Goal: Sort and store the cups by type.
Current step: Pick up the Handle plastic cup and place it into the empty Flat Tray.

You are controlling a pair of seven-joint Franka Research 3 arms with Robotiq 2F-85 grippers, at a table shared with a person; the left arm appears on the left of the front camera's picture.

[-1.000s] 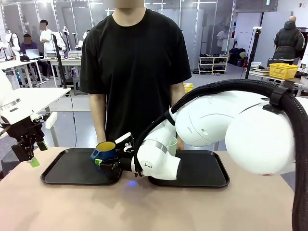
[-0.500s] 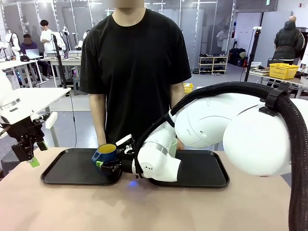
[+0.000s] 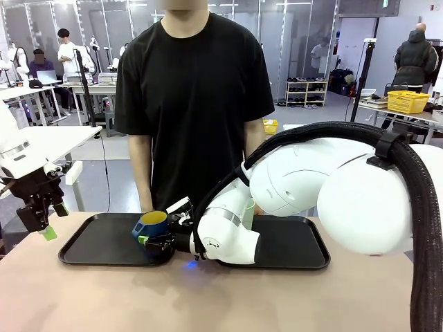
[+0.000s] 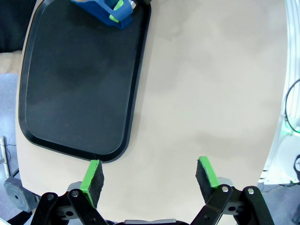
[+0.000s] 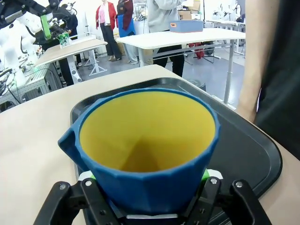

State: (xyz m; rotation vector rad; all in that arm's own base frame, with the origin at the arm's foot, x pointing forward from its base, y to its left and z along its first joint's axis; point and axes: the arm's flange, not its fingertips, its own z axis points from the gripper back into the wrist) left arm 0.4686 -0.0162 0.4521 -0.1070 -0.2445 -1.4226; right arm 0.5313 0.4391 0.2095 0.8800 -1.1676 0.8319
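We are holding the dark-blue mug (image 3: 152, 225) in our right gripper (image 3: 160, 240), whose jaws are closing on its lower body. The mug is upright, its yellow inside is empty, and its handle (image 5: 67, 141) is sticking out to one side. It is sitting at the right end of the left tray (image 3: 90, 250), low over the tray floor or already on it (we cannot tell which). So we are judging this cup as almost stored; the release is left.

The pale-green tumbler (image 3: 248, 207) is standing beside the mug's tray, on the right tray (image 3: 297, 252), mostly hidden behind our right arm, so that type seems sorted. Our left gripper (image 3: 47, 220) is hanging empty with jaws apart, off the far left end of the left tray. The person's hands are near the trays' far edge.
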